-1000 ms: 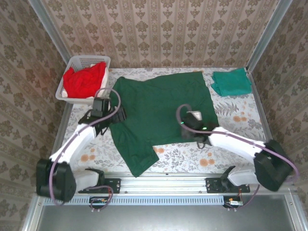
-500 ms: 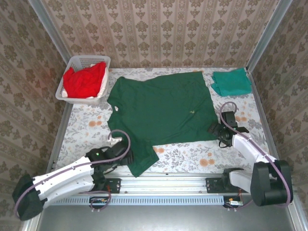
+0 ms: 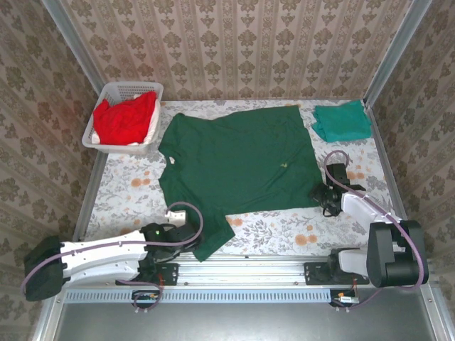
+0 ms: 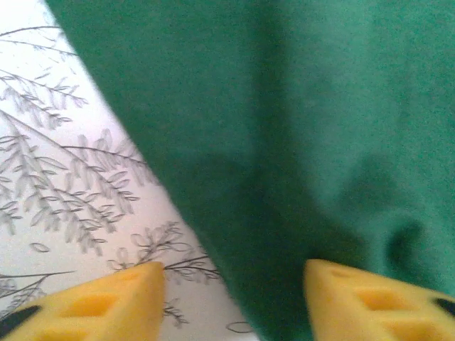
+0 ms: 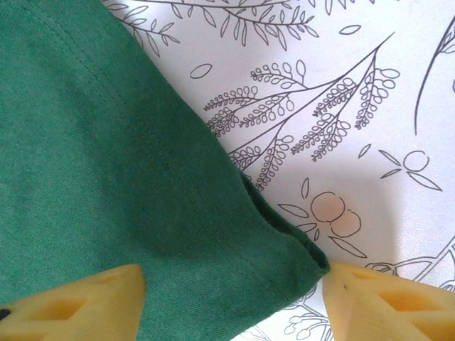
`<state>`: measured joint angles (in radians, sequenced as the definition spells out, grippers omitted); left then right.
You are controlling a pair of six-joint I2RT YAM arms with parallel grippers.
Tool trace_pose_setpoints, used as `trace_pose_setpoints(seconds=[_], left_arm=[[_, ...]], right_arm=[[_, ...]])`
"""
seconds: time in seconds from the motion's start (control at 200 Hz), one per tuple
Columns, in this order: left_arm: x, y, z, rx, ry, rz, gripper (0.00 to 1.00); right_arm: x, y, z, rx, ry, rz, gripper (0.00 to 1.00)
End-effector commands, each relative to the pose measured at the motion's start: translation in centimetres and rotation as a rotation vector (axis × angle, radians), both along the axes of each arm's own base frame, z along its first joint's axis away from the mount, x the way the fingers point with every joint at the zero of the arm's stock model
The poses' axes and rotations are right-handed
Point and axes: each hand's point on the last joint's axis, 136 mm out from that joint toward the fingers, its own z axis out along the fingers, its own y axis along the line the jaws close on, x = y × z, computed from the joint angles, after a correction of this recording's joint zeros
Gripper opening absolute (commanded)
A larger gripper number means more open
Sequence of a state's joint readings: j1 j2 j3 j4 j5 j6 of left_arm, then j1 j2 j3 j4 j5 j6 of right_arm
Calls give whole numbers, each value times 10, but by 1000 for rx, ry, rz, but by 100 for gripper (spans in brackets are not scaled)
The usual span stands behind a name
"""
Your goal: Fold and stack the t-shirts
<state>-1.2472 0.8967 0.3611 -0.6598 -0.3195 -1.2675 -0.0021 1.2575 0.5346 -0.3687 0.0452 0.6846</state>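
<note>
We see the dark shirt (image 3: 238,160) spread flat on the bench (image 3: 135,192). Our left claw (image 4: 234,284) is released, astride its near-left edge. Our right claw (image 5: 234,291) is released at its near-right corner. The teal shirt (image 3: 343,121) lies far right.

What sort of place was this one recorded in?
Probably a staged robot cell, not a real home: patterned wallpaper panels in a metal frame, a floral-covered table, a laundry basket and a dark green t-shirt spread out.
</note>
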Motion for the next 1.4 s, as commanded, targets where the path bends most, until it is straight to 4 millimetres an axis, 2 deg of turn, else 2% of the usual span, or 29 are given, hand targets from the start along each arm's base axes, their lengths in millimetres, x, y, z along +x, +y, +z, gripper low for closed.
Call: trace_pose_setpoints(seconds=[0.0, 0.145, 0.265, 0.415, 0.54, 0.72, 0.78, 0.88, 1.08, 1.235, 1.355, 1.39], left_arm=[[1, -24, 14, -62, -23, -15, 50], [-10, -32, 9, -49, 26, -49, 49], [-19, -25, 1, 20, 60, -57, 52], [-24, -21, -10, 23, 85, -64, 51], [-25, -23, -15, 16, 84, -81, 37], [-26, -25, -19, 57, 94, -121, 8], [-23, -20, -15, 76, 85, -117, 0], [-19, -13, -5, 77, 59, -115, 0], [-18, 15, 9, 54, 23, -73, 0], [-13, 32, 24, 22, -23, -50, 0], [-8, 40, 42, -13, -74, -41, 0], [-5, 44, 50, -17, -96, -38, 0]], right_arm=[[4, 8, 2, 38, -26, 19, 66], [3, 8, 2, 41, -27, 23, 65], [4, 9, 3, 43, -31, 25, 63], [7, 13, 1, 63, -27, 34, 63], [9, 11, -3, 56, -15, 31, 57], [13, 14, -4, 63, -15, 40, 38], [12, 13, -3, 59, -12, 40, 32], [11, 15, 1, 59, -16, 49, 22], [4, 12, 17, 29, -31, 46, 0], [-4, 8, 30, 9, -57, 33, 0], [-8, 9, 50, 14, -107, 33, 0], [-15, 9, 54, 10, -104, 31, 0]])
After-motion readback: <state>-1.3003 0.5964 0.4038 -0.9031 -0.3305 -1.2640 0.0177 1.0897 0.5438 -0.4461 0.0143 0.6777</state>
